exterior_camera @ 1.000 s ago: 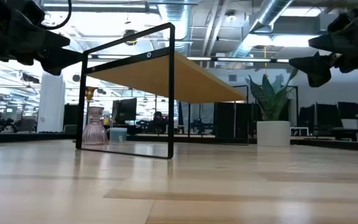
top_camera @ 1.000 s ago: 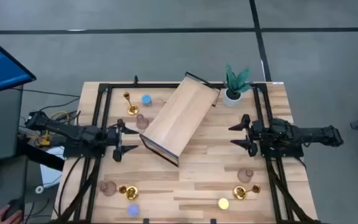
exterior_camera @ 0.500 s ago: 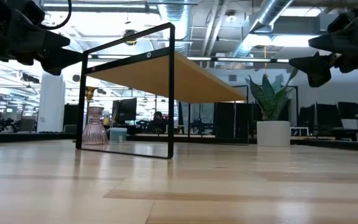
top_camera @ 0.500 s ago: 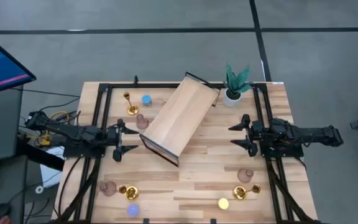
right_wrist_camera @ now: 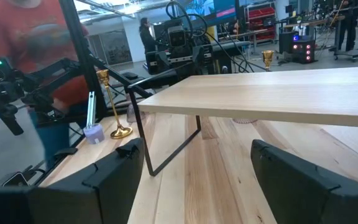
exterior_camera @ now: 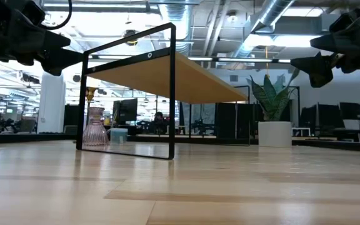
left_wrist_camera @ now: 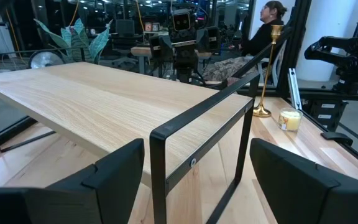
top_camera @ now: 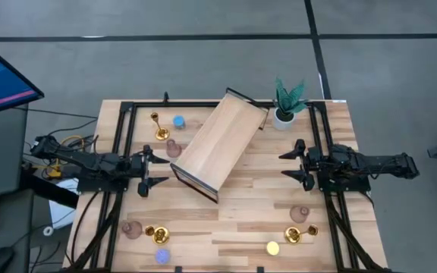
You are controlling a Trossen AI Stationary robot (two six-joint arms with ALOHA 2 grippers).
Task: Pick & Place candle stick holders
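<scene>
The candle stick holders stand upright on their bases in three groups on the wooden table. At the far left are a gold one [top_camera: 160, 129], a blue one [top_camera: 178, 120] and a pink one [top_camera: 174, 148]. Near left are a pink [top_camera: 132, 229], a gold [top_camera: 156, 233] and a violet one [top_camera: 161, 256]. Near right are a pink [top_camera: 300, 214], a gold [top_camera: 294, 235] and a yellow one [top_camera: 273, 248]. My left gripper [top_camera: 152, 171] hangs open above the table's left side. My right gripper [top_camera: 288, 165] hangs open above the right side. Neither has anything between its fingers.
A wood-topped stand with a black metal frame [top_camera: 218, 144] sits slantwise in the table's middle, between the two grippers. A white-potted plant [top_camera: 287, 102] stands at the far right. A person in a red shirt [right_wrist_camera: 36, 37] shows beyond the table's left edge.
</scene>
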